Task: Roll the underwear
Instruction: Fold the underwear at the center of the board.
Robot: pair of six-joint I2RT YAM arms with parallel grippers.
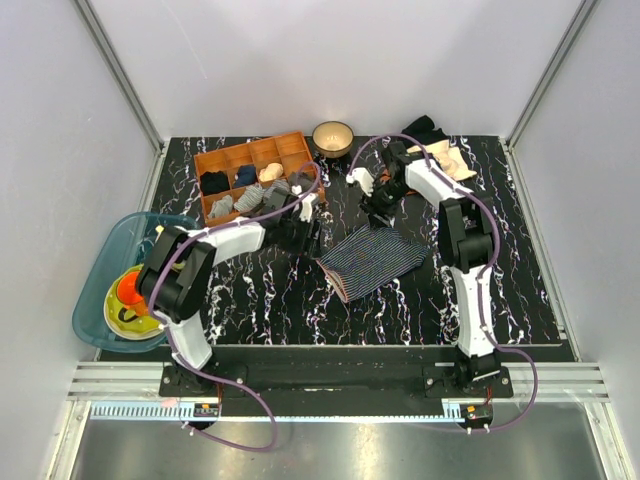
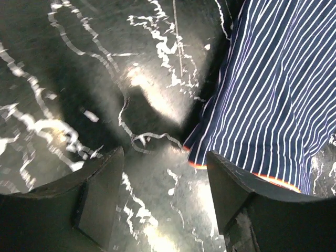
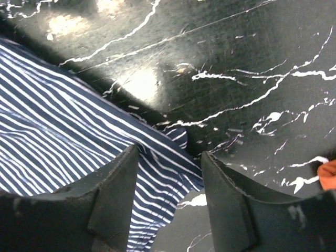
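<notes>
I am seeing my left gripper (image 2: 163, 169) hanging with jaws apart over the black, white-veined marble tabletop (image 2: 79, 79). The dark navy pinstriped cloth boxer shorts (image 2: 268, 94) are lying flat just beside one finger. My right gripper (image 3: 169, 157), jaws also apart, is straddling a corner of the cloth.

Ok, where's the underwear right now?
In the top view the underwear lies spread flat just right of centre, with the left tool by its left corner and the right tool at its far edge.
</notes>
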